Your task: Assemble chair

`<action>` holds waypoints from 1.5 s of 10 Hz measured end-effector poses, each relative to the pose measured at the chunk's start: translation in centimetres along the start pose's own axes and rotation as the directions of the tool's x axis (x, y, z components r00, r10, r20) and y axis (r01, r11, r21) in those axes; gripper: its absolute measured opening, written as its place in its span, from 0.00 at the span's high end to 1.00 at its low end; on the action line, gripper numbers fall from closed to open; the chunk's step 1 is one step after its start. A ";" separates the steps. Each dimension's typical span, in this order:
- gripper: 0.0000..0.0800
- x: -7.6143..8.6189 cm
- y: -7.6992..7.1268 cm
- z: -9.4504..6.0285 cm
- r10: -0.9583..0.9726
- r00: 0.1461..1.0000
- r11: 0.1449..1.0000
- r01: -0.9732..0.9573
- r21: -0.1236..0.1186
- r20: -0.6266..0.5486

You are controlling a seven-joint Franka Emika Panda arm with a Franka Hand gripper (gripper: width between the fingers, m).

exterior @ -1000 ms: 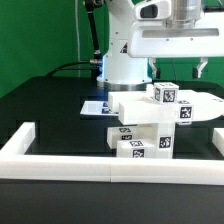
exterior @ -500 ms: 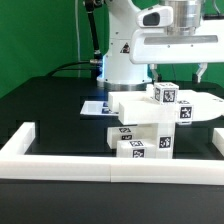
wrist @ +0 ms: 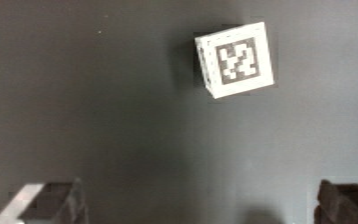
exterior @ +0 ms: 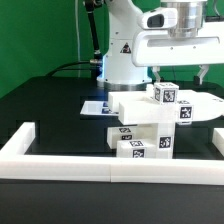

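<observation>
Chair (exterior: 148, 122) blocks stacked; pincer (exterior: 180, 72) partly hidden.

chair (exterior: 150, 120): right end cut by frame edge | gripper (exterior: 181, 72): fingertips partly hidden behind chair | marker board (exterior: 95, 107): mostly hidden

The white arm reaches in from behind with its wrist held high and level, the tool (exterior: 181, 72) pointing straight down, its two dark fingers (wrist: 46, 198) spread wide apart, nothing between them, hanging above the tabletop (exterior: 60, 105)
</observation>
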State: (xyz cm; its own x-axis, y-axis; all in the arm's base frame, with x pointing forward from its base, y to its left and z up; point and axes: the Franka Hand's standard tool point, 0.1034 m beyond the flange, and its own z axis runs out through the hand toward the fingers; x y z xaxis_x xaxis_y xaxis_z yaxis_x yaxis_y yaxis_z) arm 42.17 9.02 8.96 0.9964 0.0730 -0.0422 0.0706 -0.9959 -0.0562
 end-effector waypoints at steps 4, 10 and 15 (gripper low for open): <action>0.19 0.2 -0.9 1.4 -0.134 0.990 0.991 0.134 -0.021 -0.039; 0.19 0.2 -0.9 1.8 -0.189 0.981 0.982 0.188 -0.026 -0.037; 0.19 -0.1 -0.7 3.9 -0.234 0.971 0.971 0.231 -0.053 -0.048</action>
State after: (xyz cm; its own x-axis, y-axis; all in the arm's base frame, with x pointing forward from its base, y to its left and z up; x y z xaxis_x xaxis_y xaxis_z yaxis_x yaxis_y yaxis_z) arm 41.87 9.93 5.16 0.9533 0.3014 0.0205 0.3017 -0.9533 -0.0116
